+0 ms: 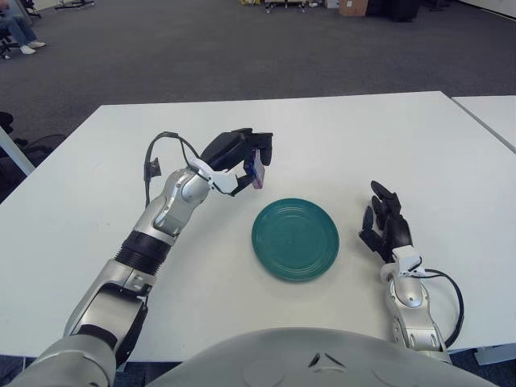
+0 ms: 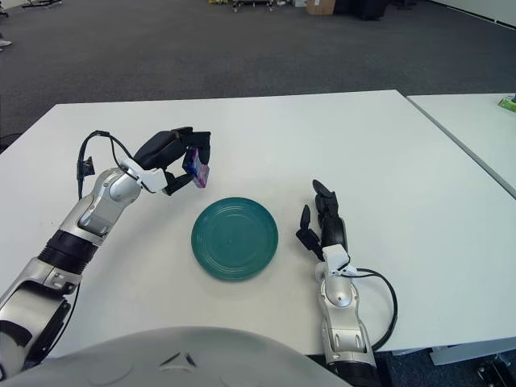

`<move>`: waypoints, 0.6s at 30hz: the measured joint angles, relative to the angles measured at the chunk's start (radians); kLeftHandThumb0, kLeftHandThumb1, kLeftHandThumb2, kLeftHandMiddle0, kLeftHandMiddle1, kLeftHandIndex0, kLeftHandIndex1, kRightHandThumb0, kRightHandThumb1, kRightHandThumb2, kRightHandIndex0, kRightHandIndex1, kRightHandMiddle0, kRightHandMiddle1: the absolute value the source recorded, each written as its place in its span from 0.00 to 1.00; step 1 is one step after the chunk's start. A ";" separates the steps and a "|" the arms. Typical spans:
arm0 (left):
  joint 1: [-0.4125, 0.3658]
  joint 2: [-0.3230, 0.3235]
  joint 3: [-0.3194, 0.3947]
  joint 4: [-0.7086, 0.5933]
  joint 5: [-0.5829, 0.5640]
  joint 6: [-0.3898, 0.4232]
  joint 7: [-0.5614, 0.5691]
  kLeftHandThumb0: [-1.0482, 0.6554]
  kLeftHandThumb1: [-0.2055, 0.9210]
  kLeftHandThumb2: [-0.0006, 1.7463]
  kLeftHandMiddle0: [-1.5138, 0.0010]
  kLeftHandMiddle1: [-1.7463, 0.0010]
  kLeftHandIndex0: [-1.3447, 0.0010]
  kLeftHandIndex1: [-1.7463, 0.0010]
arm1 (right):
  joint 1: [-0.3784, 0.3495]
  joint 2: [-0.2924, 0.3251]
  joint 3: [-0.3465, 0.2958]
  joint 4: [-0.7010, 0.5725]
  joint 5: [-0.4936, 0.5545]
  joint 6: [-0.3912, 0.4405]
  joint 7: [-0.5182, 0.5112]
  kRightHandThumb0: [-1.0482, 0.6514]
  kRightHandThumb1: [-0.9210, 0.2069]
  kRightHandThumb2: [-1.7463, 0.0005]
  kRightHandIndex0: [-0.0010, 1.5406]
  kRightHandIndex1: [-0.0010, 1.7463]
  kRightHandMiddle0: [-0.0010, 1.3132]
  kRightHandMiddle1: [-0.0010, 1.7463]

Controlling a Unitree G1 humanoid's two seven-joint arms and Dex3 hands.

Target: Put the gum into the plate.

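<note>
Gum (image 1: 258, 170) pinched in left hand (image 1: 239, 161), small purple-blue pack, fingers closed around it, held up off white table (image 1: 387, 137). Pack shows at the hand's fingertip end, on the side facing the plate. Green plate (image 1: 295, 239) lies below and to the right of the hand, near but not under it; nothing in the plate. Pack appears to hang above bare table just off the plate's far-left rim, not over the dish.

Right hand (image 1: 385, 226) shows to the right of the plate, fingers loosely spread, holding nothing, idle. Whether it touches the table I cannot tell.

Step in hand, by my read: carry phase. Grasp is done, pack is lifted, drop not yet made. Task roughly half through.

Next move calls for: shift the left hand right and toward the robot until the pack sits over the plate's middle, lower somewhat, then spread the fingers to let it fall. Pack is light and small, so a high release could bounce or slide it off the shallow rim; lower drop looks safer. Grip seems to be on the pack's upper part only, so it may tilt as it leaves the fingers.
</note>
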 measured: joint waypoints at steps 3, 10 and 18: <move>0.013 -0.013 -0.006 -0.051 0.001 0.019 -0.016 0.62 0.18 0.91 0.39 0.16 0.51 0.00 | 0.000 0.001 0.000 0.000 0.000 0.000 0.000 0.19 0.00 0.44 0.13 0.00 0.00 0.29; 0.060 -0.068 -0.049 -0.230 0.002 0.092 -0.081 0.62 0.18 0.91 0.40 0.16 0.50 0.00 | -0.001 0.004 0.003 0.000 0.000 0.000 0.000 0.19 0.00 0.44 0.13 0.00 0.00 0.29; 0.103 -0.099 -0.064 -0.325 -0.035 0.130 -0.140 0.62 0.18 0.92 0.40 0.14 0.50 0.00 | -0.004 0.012 0.008 0.000 -0.001 0.000 -0.002 0.19 0.00 0.44 0.12 0.00 0.00 0.30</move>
